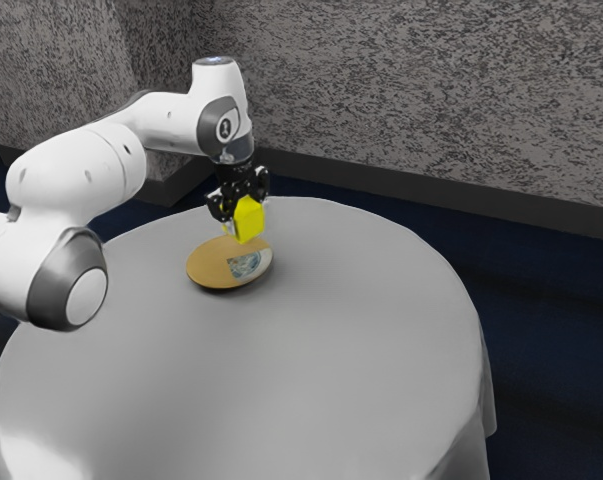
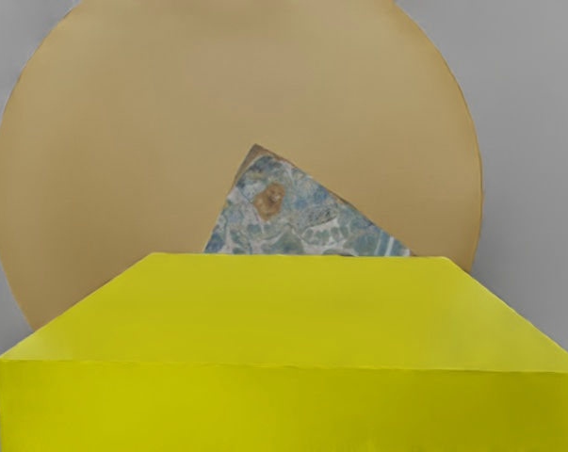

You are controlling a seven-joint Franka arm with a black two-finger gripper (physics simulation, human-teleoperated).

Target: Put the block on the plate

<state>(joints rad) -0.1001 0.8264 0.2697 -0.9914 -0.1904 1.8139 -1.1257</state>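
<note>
Evidently, the tool point(image 1: 243, 212) grips the yellow block point(image 1: 249, 222) above the plate point(image 1: 211, 265) on the table; lowering and release remain.

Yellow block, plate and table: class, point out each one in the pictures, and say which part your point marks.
Yellow block point(image 2: 298, 311): wrist view, on the brighter of its two visible faces.
Plate point(image 2: 232, 118): wrist view, on its plain tan surface.
Table point(image 1: 281, 370): exterior view, on its bare grey top.
</note>
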